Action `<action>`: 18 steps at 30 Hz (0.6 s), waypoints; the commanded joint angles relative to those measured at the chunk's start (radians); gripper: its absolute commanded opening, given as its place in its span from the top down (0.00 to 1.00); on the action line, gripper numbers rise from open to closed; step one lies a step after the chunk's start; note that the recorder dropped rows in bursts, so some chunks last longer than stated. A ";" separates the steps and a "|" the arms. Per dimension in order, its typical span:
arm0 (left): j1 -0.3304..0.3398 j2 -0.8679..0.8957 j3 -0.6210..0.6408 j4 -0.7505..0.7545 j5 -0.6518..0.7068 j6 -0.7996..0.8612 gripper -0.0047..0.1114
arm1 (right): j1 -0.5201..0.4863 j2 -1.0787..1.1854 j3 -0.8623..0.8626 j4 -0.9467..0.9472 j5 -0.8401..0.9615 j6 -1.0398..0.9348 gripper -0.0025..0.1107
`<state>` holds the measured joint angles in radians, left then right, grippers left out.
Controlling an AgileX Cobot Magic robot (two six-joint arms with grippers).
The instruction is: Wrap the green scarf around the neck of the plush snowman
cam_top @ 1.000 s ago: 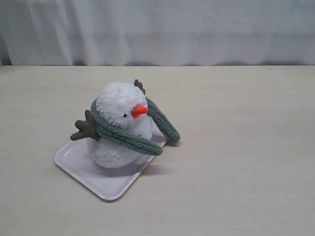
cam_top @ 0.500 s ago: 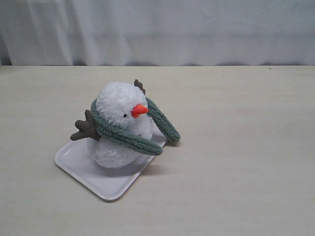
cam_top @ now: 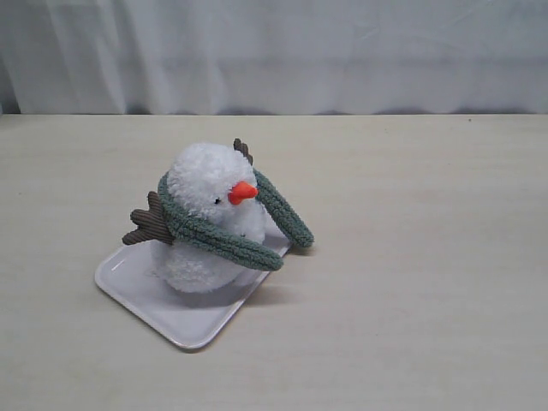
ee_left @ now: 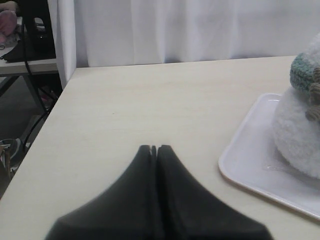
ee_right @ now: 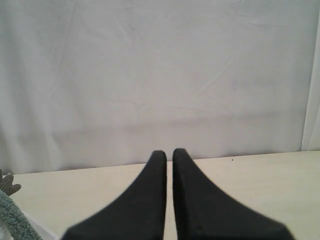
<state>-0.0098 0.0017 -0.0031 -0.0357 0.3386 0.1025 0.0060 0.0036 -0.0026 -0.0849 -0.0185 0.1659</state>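
— Green scarf [cam_top: 218, 238] is on, folks, looped round the neck of the snowman [cam_top: 205, 214], right between the head and the body ball.

— And where's the snowman sitting?

— On the white tray [cam_top: 180, 321], left of centre on the pale surface [cam_top: 411, 282]. It's roughly upright, with its orange nose [cam_top: 243, 192] pointing out to the right of the exterior view.

— Talk me through the scarf ends.

— One end sweeps across the front and stops over the tray's right edge. The other drops down the far side of the head, and its rounded tip lies on the surface just beside the tray. The two tips are near each other but apart.

— I see a brown twig arm [cam_top: 150, 227] poking out on the left, just under the scarf.

— Yes, and a second one peeks up behind the head.

— What about the arms?

— Neither shows in the exterior view. The left tool [ee_left: 154, 148] is clenched, jaws pressed together with nothing in them, well above bare surface, and the tray and snowman are off to one side.

— And the right one?

— The right tool [ee_right: 169, 152] is closed to a thin slit and empty, facing the white curtain [cam_top: 342, 51]. A bit of scarf shows at the corner of its view.
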 commanded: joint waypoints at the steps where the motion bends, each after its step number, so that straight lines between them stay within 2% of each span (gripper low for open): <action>1: -0.003 -0.002 0.003 -0.004 -0.015 0.001 0.96 | -0.003 -0.004 0.003 0.003 0.011 0.000 0.94; 12: -0.003 -0.002 0.003 -0.004 -0.015 0.001 0.96 | -0.003 -0.004 0.003 -0.005 0.304 -0.002 0.94; 18: -0.003 -0.002 0.003 -0.004 -0.015 0.001 0.96 | -0.003 -0.004 0.003 -0.005 0.364 -0.004 0.94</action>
<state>-0.0098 0.0017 -0.0031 -0.0357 0.3386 0.1025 0.0060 0.0036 -0.0026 -0.0849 0.3298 0.1659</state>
